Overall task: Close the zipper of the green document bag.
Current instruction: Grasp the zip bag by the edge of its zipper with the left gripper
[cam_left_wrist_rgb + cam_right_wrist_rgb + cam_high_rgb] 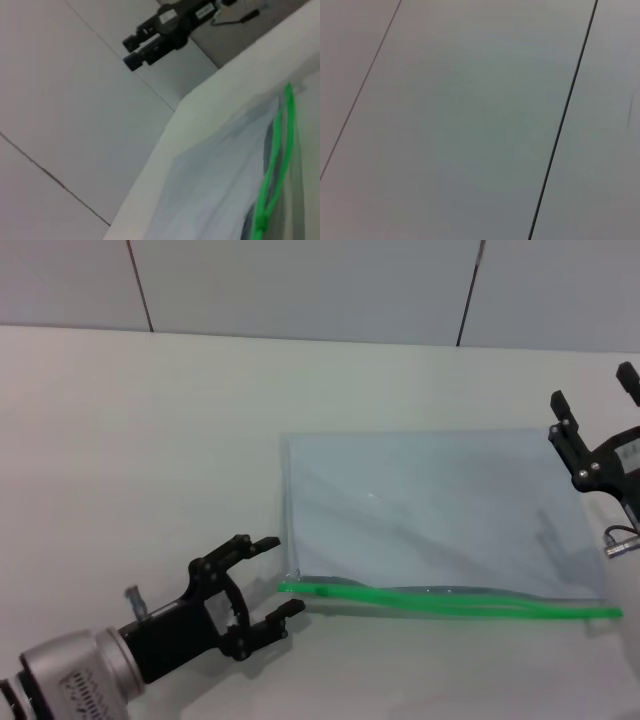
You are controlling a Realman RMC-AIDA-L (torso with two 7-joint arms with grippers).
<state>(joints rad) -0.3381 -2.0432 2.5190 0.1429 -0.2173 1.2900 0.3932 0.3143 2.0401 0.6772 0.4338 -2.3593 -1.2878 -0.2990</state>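
Observation:
The green document bag (430, 510) lies flat on the white table, a pale blue-grey pouch with its bright green zipper (450, 602) along the near long edge. The two zip strips stand apart along the middle. In the left wrist view the zipper (275, 165) and bag (215, 185) show too. My left gripper (268, 580) is open, just left of the zipper's left end, not touching it. My right gripper (592, 412) is open, raised beside the bag's far right corner; the same right gripper (150, 42) appears far off in the left wrist view. I cannot make out the slider.
The white table (150, 440) stretches wide to the left of the bag. A panelled grey wall (300, 280) rises behind its far edge. The right wrist view shows only wall panels (470, 125).

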